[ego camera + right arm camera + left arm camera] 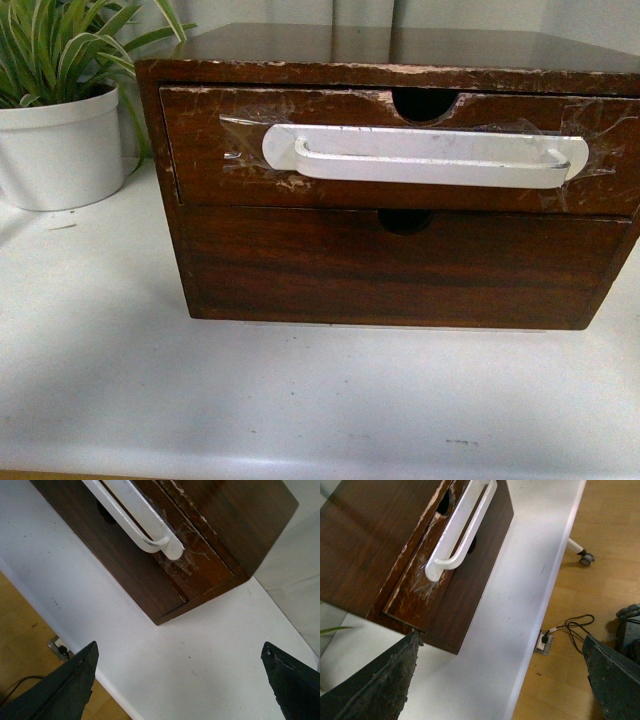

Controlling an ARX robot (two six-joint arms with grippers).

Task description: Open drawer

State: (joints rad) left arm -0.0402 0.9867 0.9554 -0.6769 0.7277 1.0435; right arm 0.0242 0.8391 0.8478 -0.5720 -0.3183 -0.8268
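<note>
The drawer (250, 170) is the upper front of a dark brown wooden box. It has a long white handle (425, 157) under clear tape, a half-round notch and a chipped top edge, and it sits shut. It also shows in the left wrist view (420, 587) and the right wrist view (200, 555). A plain lower drawer front (400, 270) has no handle. Neither gripper shows in the front view. My left gripper (502, 645) is open and empty, above the table near the box's corner. My right gripper (180, 650) is open and empty, above the table off the box's other corner.
The box stands on a white table (200, 400). A potted green plant in a white pot (60, 150) stands to the box's left. The left wrist view shows the table's edge, a wooden floor, a floor socket with a black cable (545, 640) and a castor wheel (586, 558).
</note>
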